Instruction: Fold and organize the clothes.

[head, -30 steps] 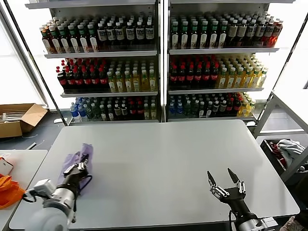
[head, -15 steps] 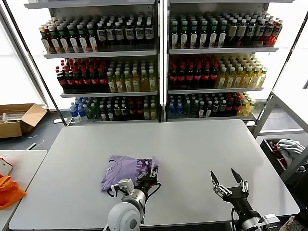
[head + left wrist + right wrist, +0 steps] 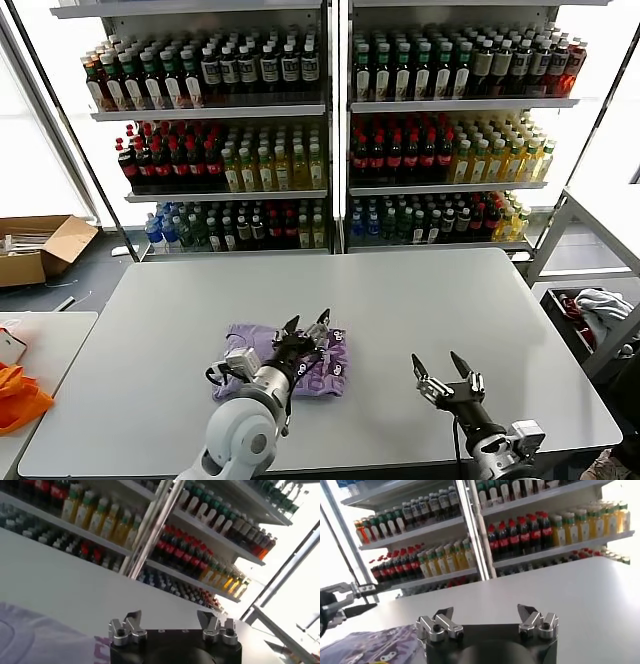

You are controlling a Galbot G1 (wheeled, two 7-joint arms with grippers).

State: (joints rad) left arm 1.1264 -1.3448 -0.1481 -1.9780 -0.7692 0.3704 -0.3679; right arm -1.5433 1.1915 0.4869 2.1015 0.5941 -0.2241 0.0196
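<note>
A folded lavender T-shirt (image 3: 332,372) with small dark purple prints lies on the white table (image 3: 400,300), near the front and left of centre. My left gripper (image 3: 307,325) is open just above the shirt's far edge, with nothing between its fingers. In the left wrist view the gripper (image 3: 170,621) is open and the shirt (image 3: 30,636) lies beside it. My right gripper (image 3: 441,364) is open and empty over bare table to the right of the shirt. The right wrist view shows that gripper (image 3: 486,615) open, with the shirt (image 3: 370,649) off to one side.
Shelves of bottled drinks (image 3: 330,130) stand behind the table. A side table with an orange bag (image 3: 18,395) is at the left. A cardboard box (image 3: 40,248) sits on the floor at the left. A bin holding cloth (image 3: 600,310) stands at the right.
My left arm carried the shirt from the table's left edge to the front middle, then opened over it. My right gripper shifted slightly left.
</note>
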